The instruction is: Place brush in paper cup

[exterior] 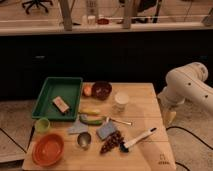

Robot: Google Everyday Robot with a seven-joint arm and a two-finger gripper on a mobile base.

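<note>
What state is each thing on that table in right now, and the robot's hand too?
brush: lying flat on the table, unheld.
paper cup: upright, no brush in it.
light green cup: upright.
orange bowl: upright.
hand: beside the table's right edge, away from the brush.

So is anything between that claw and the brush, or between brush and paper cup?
Nothing lies between the gripper, right of the table, and the brush. A metal utensil lies flat between brush and paper cup.

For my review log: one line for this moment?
brush lying on table | paper cup upright, apart | hand at table's right edge
</note>
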